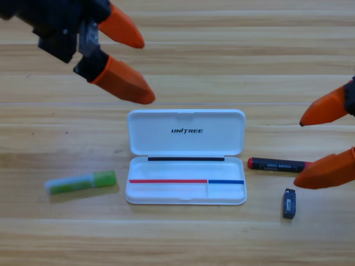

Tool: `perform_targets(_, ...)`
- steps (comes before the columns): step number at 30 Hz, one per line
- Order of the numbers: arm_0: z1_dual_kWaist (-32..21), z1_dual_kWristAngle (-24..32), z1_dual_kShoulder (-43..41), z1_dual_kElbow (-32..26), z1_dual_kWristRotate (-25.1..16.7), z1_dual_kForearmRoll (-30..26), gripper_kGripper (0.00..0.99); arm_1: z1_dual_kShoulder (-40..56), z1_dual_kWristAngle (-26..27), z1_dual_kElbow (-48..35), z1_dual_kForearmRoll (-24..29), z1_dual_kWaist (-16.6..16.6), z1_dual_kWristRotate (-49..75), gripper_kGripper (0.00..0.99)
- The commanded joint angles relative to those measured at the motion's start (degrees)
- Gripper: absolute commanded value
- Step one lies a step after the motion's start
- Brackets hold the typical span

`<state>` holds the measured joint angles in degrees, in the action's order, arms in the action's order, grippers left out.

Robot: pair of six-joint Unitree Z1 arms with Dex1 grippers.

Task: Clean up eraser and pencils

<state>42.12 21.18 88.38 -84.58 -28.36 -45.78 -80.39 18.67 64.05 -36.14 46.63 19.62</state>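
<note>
Left end effector (pixel 138 69) up in the top-left corner, orange jaws spread apart, gripping nothing, hanging well clear of everything. Down on the wooden surface (pixel 177 238), green pencil (pixel 81 182) lying nearly flat out left of the white case (pixel 186 158), apart from it, bright green end pointing toward the case. Case sitting open in the middle, lid flipped back, nothing loose inside. Black pencil with red ends (pixel 278 164) just right of the case. Eraser (pixel 289 203) below that, standing alone. Right end effector (pixel 299 152) poking in from the right edge, jaws wide apart too, lower tip right by the black pencil's end.
</note>
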Motion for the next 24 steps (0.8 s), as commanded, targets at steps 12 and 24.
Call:
perform_targets(12, 3.2, 0.3, 1.7, 5.3, -2.9, 1.6, 0.99, -1.0, -7.6, 0.1, 0.0, 1.4, -5.1, 0.989)
perform_targets(24, 3.1, -20.4, -2.1, 2.6, -11.8, -2.6, 0.959, -14.7, -14.6, 10.0, -15.4, 1.1, -27.7, 0.988)
